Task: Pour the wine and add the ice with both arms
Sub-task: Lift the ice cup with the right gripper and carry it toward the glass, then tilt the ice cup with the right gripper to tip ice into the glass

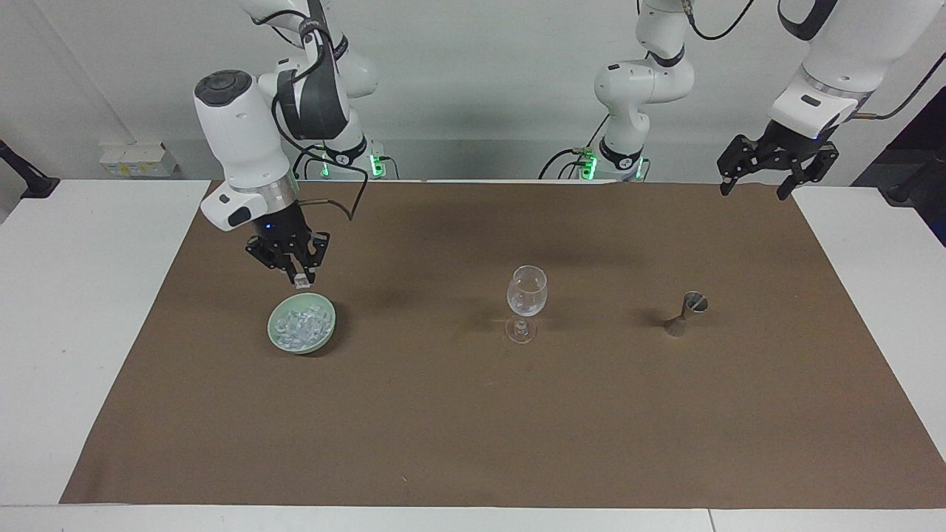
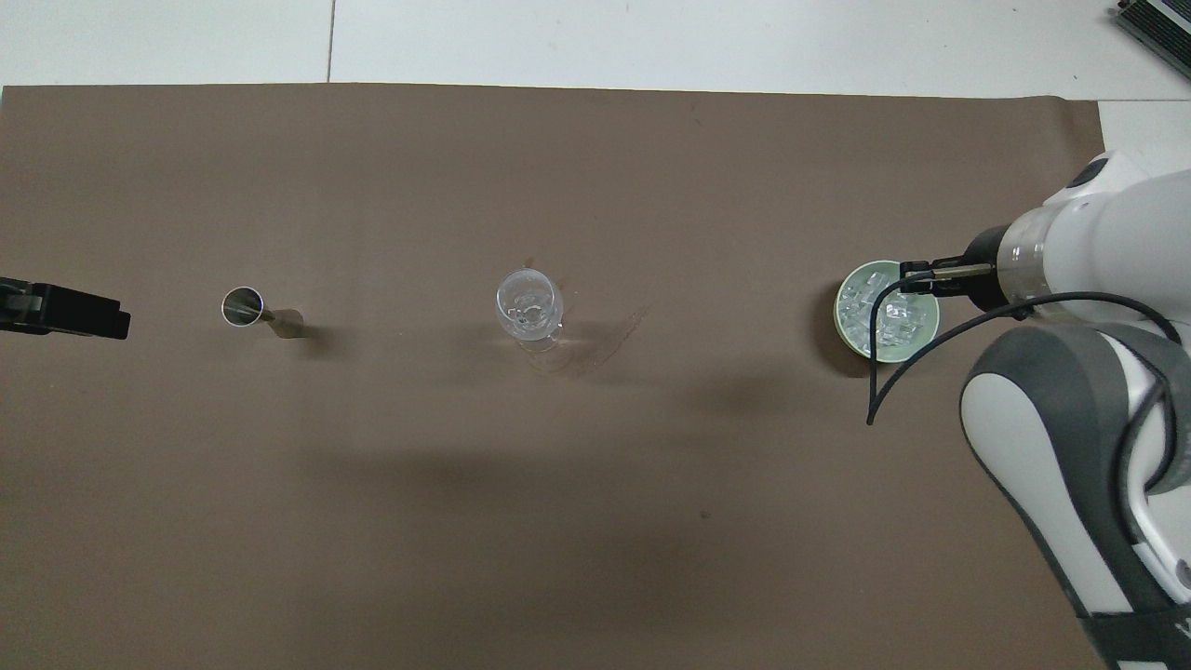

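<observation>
The ice (image 1: 299, 325) fills a pale green dish (image 1: 270, 330) toward the right arm's end of the brown mat; the ice (image 2: 879, 312) and the dish (image 2: 840, 321) also show in the overhead view. My right gripper (image 1: 299, 279) hangs a little above the dish, shut on one ice chunk (image 1: 302, 282). In the overhead view the right gripper (image 2: 916, 277) covers the dish's edge. The wine glass (image 1: 526, 292) stands mid-mat with a few clear chunks in its bowl (image 2: 528, 305). My left gripper (image 1: 751, 192) is open and empty, held high over the mat's edge at the left arm's end.
A small metal jigger (image 1: 687, 310) stands upright between the glass and the left arm's end of the mat; it also shows in the overhead view (image 2: 244, 305). The right arm's black cable (image 2: 893, 372) hangs over the dish. The brown mat (image 1: 473, 428) covers the white table.
</observation>
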Robot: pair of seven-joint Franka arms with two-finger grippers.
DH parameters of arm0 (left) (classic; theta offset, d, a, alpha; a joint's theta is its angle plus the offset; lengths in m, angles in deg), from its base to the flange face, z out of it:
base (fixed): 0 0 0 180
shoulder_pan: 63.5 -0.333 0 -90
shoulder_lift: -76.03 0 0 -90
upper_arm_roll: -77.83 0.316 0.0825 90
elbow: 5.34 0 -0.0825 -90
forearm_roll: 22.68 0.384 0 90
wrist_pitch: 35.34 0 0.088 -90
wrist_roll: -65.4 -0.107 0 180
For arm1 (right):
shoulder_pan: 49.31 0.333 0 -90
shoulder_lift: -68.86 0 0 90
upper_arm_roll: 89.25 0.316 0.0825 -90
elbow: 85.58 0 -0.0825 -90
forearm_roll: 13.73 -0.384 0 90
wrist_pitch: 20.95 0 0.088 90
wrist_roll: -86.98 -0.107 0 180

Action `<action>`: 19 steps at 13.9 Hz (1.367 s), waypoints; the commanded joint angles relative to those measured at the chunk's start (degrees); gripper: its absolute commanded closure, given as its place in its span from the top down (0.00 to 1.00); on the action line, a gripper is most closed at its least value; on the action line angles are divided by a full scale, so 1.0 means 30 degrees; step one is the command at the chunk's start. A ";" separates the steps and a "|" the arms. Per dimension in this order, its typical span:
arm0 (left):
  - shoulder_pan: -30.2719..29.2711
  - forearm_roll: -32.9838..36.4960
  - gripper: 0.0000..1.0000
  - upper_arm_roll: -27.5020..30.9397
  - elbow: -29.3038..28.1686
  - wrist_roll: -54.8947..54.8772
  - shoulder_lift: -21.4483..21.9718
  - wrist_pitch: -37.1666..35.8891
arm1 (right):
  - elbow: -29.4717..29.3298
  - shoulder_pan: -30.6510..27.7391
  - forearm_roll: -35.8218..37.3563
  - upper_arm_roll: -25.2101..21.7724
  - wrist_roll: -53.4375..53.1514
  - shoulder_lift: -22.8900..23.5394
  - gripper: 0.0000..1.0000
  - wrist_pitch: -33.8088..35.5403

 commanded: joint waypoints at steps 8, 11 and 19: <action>0.0233 -0.0588 1.00 0.0132 -0.0044 -0.0114 0.0439 -0.0809 | -0.3895 0.2902 -0.2620 -0.0084 -0.5630 0.1130 0.00 0.1720; -0.0001 -0.0705 1.00 0.0336 -0.0073 -0.0172 0.0819 -0.1542 | -0.5129 0.4131 -0.3495 -0.0084 -0.7243 0.1776 0.00 0.1720; -0.0002 -0.0970 1.00 0.0395 -0.0688 -0.0260 0.1172 -0.0987 | -0.9341 0.4954 -0.4818 0.1844 -0.9147 0.5491 0.00 0.0875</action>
